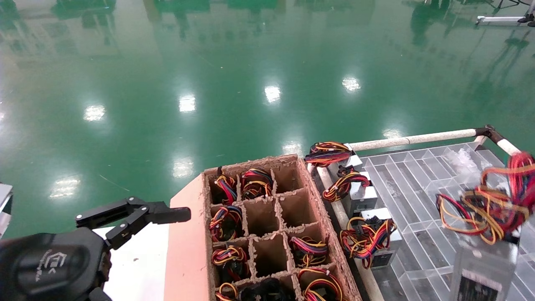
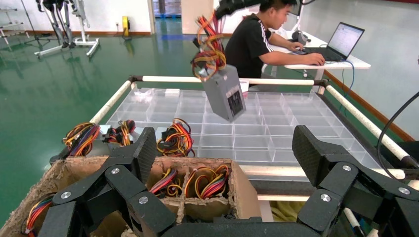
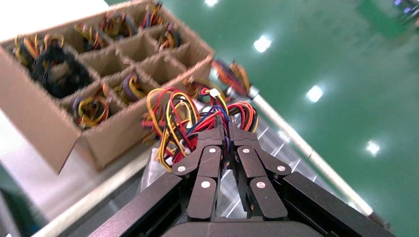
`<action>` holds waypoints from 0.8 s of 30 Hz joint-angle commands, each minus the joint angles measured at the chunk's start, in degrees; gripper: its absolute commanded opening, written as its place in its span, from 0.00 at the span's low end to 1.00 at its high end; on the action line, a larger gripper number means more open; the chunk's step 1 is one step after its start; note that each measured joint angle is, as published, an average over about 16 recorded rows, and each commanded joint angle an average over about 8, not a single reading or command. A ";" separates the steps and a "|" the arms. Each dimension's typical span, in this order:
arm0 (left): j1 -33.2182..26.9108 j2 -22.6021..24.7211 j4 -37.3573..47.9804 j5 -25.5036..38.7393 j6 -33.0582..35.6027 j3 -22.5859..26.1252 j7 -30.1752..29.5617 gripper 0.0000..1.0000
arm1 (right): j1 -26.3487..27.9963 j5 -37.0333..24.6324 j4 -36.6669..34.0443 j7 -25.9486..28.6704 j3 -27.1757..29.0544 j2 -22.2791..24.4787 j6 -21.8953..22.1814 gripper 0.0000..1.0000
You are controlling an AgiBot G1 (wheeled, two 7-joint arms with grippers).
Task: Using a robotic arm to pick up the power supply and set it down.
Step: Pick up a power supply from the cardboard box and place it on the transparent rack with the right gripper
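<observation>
**Over the clear tray, a power supply hangs by its wires**

Above the clear plastic divider tray (image 1: 418, 184), near its right edge, we see the right gripper (image 3: 223, 129) with its fingers (image 3: 211, 148) pressed together on the loose bundle of red, yellow and purple wires. The power supply (image 1: 480, 267) hangs below that bundle, a grey metal box tilted in the air and clear of the tray; the left wrist view shows it the same way, dangling at an angle over the compartments with its label face turned toward the camera.

Along the tray's left edge we count three more power supplies (image 1: 361, 194) lying in a row, each with a coiled wire bundle on top. Just beside them stands the cardboard divider box (image 1: 309, 179), several of its cells filled with wire bundles and a few in the middle bare.

At the left of the cardboard box, the left gripper (image 1: 138, 217) hovers with its fingers (image 2: 143, 153) spread wide apart, holding nothing.

Beyond the tray's far rail (image 2: 197, 79), a person in a black shirt (image 2: 257, 39) sits at a white desk (image 2: 336, 61) with a laptop (image 2: 343, 37). Green glossy floor (image 1: 209, 62) surrounds everything.
</observation>
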 commanded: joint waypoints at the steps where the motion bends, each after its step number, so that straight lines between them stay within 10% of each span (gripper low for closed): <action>1: 0.00 0.00 0.00 0.00 0.00 0.00 0.00 1.00 | -1.38 0.66 -1.29 -1.80 -0.51 0.91 -0.19 0.00; 24: 0.00 -0.01 0.00 -0.01 -0.01 0.01 0.01 1.00 | -7.56 -1.92 5.72 -8.76 -6.34 -6.80 4.16 0.00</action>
